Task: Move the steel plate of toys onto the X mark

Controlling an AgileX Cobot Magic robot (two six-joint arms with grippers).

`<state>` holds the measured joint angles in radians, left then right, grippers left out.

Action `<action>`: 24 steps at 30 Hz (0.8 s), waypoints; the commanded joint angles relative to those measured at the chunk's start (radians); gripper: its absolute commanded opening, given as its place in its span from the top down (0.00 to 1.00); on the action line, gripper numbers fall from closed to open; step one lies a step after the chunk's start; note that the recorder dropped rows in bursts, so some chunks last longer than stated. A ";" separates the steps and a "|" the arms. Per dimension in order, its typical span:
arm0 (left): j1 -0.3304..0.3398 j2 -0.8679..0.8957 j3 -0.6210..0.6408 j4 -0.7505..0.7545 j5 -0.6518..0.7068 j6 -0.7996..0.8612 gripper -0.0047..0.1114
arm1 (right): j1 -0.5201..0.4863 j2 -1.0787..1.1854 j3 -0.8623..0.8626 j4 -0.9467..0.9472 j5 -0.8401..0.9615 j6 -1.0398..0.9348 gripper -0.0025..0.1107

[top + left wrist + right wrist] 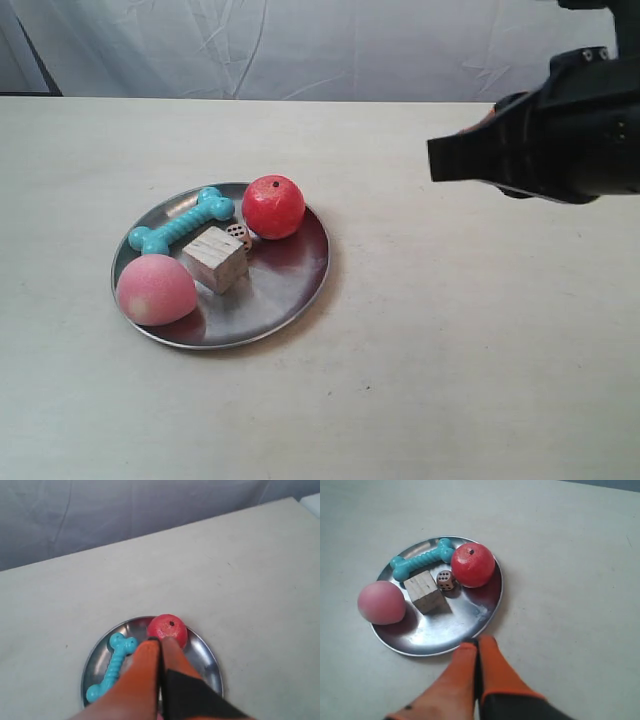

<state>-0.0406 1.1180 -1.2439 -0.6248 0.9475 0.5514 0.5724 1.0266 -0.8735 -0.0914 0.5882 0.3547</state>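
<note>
The steel plate (290,270) lies on the beige table left of centre. It holds a teal bone (182,222), a red apple (273,206), a pink peach-like ball (155,289), a wooden cube (216,258) and a small spotted die (240,236). My left gripper (161,640) is shut and empty, held high, out of the exterior view. My right gripper (477,641) is shut and empty, its tips high above the table, well to the right of the plate. No X mark shows in any view.
A black arm (540,140) at the exterior view's right hangs above the table, well off the plate. A pale curtain (300,45) backs the table's far edge. Bare tabletop (480,330) surrounds the plate.
</note>
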 commanded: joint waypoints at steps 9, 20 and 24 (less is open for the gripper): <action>-0.003 -0.412 0.650 -0.008 -0.371 0.005 0.96 | -0.002 -0.160 0.220 0.008 -0.108 -0.001 0.98; -0.003 -0.452 0.723 0.076 -0.341 0.007 0.96 | -0.002 -0.174 0.234 0.102 -0.048 0.007 0.98; -0.003 -0.452 0.723 0.076 -0.341 0.007 0.96 | -0.010 -0.229 0.245 0.102 -0.048 0.007 0.98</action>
<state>-0.0406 0.6739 -0.5250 -0.5507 0.6174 0.5578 0.5724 0.8456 -0.6366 0.0109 0.5458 0.3627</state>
